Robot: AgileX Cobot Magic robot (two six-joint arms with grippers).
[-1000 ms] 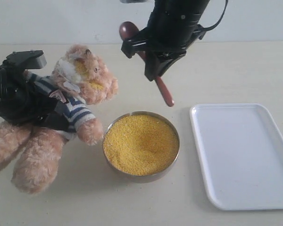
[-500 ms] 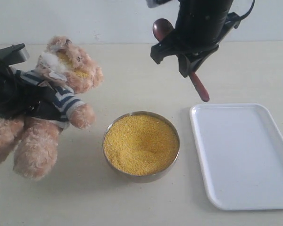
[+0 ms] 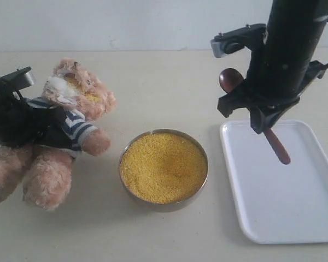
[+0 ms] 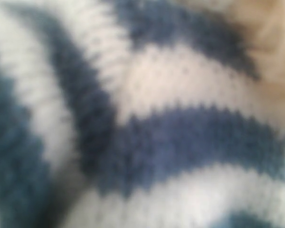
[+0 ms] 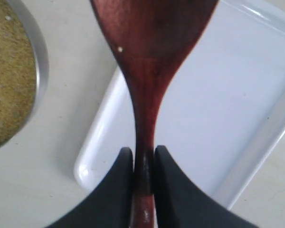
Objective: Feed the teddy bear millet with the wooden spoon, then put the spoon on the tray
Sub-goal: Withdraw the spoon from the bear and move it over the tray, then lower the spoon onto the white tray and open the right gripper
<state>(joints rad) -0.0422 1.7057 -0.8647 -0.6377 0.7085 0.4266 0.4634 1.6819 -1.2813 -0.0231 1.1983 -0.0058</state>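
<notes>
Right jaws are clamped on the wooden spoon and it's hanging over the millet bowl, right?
Not quite. The right jaws are clamped on the wooden spoon, but it hangs over the white tray, not the millet bowl, as the exterior view shows.

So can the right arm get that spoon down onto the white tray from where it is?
Probably yes. The right gripper is shut on the wooden spoon, whose handle end hangs above the tray. The tray beneath looks bare, and the metal bowl of millet sits off to one side.
</notes>
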